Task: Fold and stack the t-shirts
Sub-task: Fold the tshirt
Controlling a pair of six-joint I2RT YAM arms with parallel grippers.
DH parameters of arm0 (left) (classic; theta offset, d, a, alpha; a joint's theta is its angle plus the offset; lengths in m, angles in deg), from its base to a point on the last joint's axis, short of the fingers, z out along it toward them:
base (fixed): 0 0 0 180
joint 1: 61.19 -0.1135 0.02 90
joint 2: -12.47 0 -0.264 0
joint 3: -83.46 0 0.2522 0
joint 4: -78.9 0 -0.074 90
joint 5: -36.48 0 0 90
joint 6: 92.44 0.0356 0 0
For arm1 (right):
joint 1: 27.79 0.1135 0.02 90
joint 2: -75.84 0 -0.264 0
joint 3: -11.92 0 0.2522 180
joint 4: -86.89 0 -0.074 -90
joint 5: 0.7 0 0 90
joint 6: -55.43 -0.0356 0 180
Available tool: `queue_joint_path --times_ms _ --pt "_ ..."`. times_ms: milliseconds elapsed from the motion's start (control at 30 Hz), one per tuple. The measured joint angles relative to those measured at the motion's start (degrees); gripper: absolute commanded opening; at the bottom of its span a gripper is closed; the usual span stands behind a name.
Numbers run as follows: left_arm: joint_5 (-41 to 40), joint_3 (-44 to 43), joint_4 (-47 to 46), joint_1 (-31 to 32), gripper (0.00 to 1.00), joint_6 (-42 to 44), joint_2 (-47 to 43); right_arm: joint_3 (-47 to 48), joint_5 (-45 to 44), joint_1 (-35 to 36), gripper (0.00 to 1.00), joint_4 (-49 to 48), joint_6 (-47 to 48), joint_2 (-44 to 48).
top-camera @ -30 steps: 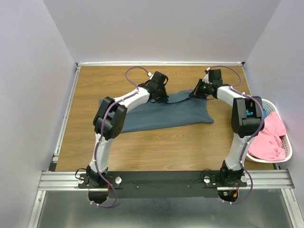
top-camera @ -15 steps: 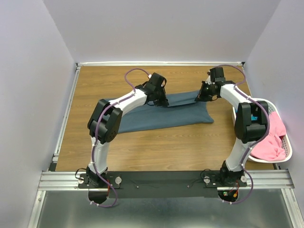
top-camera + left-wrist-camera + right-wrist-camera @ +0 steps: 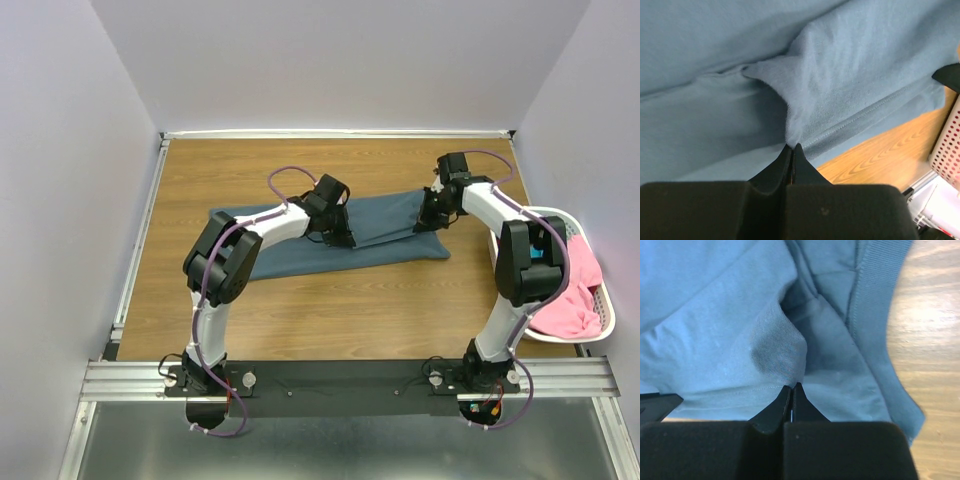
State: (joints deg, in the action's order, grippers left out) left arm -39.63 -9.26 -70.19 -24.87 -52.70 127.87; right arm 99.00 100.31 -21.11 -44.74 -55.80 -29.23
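My jaws are pressed together on pinched cloth: left gripper and right gripper each clamp a fold of the slate blue-grey t-shirt, spread mid-frame on the table. The top view shows the pink t-shirt in the white basket at right. Only my right wrist shows the ribbed collar.

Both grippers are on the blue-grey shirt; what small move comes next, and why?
Probably open both grippers to let go of the folds. The left gripper and right gripper are each shut on a raised fold of the blue-grey t-shirt.
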Motion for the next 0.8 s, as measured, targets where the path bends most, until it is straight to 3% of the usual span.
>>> queue_joint_path --times_ms 233,300,333,500,567,800 --pt "0.6 0.8 -1.7 0.5 0.09 -1.2 -0.1 -0.1 -2.4 0.0 0.08 1.8 0.3 1.5" --pt "0.6 1.0 -2.1 0.6 0.18 -1.4 -0.2 -0.8 -2.6 0.0 0.16 2.1 0.4 2.0" --pt "0.7 1.3 -2.1 0.6 0.22 -1.6 -0.3 -1.1 -2.7 0.0 0.25 2.2 0.4 2.1" --pt "0.6 4.4 -0.9 0.6 0.59 -1.6 -2.4 -2.0 -4.3 -0.3 0.41 3.0 1.0 2.8" --pt "0.2 6.0 -0.7 0.5 0.63 -1.8 -3.9 -1.9 -4.3 -0.5 0.43 3.1 1.2 3.4" --pt "-3.3 6.6 1.5 0.6 0.59 -1.6 -10.3 0.6 -1.8 -0.5 0.42 1.2 0.2 6.1"
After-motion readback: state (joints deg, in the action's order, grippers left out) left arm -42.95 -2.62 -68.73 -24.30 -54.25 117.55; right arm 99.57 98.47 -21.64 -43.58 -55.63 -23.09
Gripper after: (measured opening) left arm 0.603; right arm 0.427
